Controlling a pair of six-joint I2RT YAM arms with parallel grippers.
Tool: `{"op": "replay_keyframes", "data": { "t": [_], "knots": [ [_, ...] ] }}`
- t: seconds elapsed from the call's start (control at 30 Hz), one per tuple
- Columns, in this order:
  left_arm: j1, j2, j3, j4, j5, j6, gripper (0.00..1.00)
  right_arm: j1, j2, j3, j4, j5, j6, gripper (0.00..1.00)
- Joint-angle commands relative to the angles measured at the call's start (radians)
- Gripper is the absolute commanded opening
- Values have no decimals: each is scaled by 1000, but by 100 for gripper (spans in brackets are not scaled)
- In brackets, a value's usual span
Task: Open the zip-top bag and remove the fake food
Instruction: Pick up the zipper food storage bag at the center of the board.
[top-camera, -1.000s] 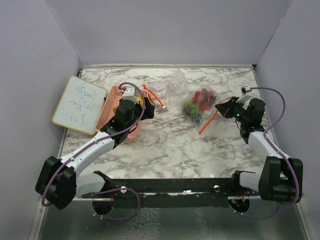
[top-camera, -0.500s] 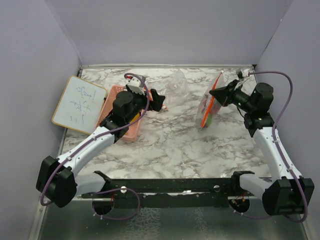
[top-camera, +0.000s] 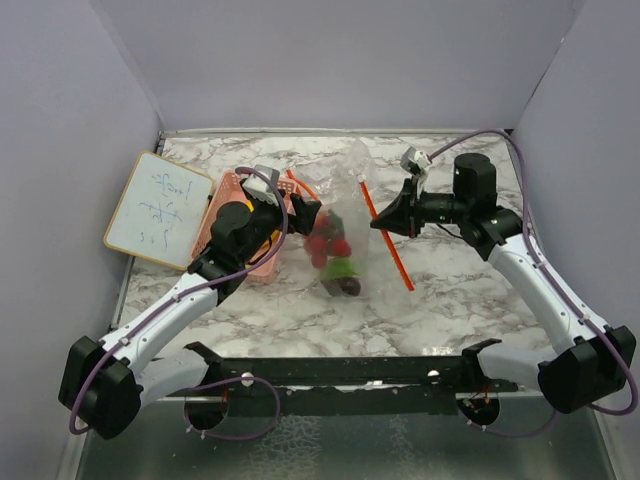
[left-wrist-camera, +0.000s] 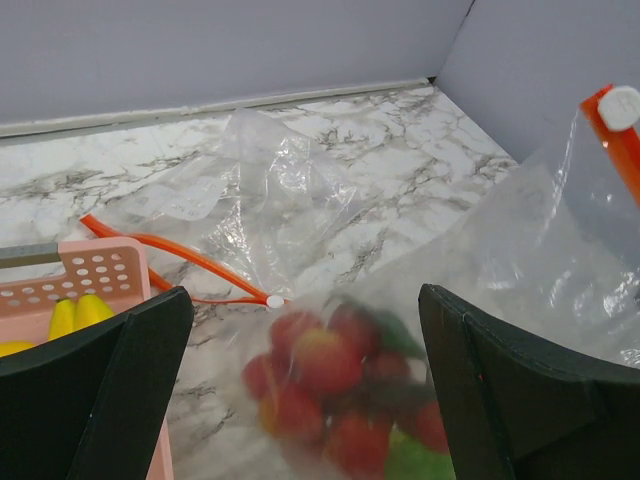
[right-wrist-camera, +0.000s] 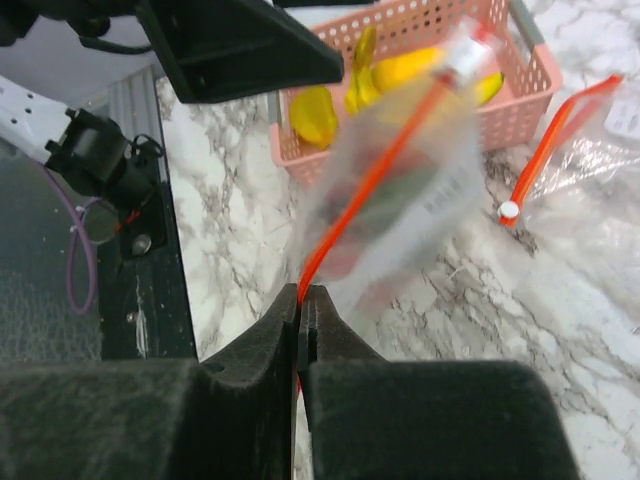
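The zip-top bag (top-camera: 348, 215) hangs above the table's middle, its orange zip strip (top-camera: 392, 250) running diagonally. My right gripper (top-camera: 382, 222) is shut on that strip, and the right wrist view shows the jaws pinched on it (right-wrist-camera: 302, 292). The fake food (top-camera: 330, 252), red strawberries with green and dark pieces, sags in the bag's bottom. My left gripper (top-camera: 308, 213) is open just left of the bag. In the left wrist view (left-wrist-camera: 305, 295) its fingers (left-wrist-camera: 110, 390) stand wide on either side of the food (left-wrist-camera: 330, 390), not touching it.
A pink slotted basket (top-camera: 222, 215) with yellow bananas (left-wrist-camera: 75, 315) sits under the left arm. A second, empty zip bag (left-wrist-camera: 250, 190) lies at the back centre. A whiteboard (top-camera: 158, 208) lies at the far left. Walls close in on three sides.
My right gripper has lifted the bag off the table's right side and carried it left to the middle. My left gripper has risen and turned a little, staying beside the basket.
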Motion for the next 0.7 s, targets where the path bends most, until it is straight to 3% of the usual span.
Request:
{"op": "replay_keyframes", "data": {
  "t": [0.0, 0.17, 0.3, 0.5, 0.67],
  "knots": [
    [-3, -18, -49, 140, -2, 43, 99, -2, 37, 23, -181, 62, -141, 2],
    [-3, 13, -78, 253, 76, 101, 99, 0, 70, 35, -233, 195, -162, 2],
    [-2, 64, -87, 366, 238, 177, 99, 6, 86, 48, -238, 196, -167, 2],
    [0, 181, -20, 409, 521, 160, 99, 17, 85, 53, -247, 229, -179, 2],
    [4, 262, 7, 449, 551, 151, 99, 25, 87, 50, -243, 236, -183, 2]
  ]
}}
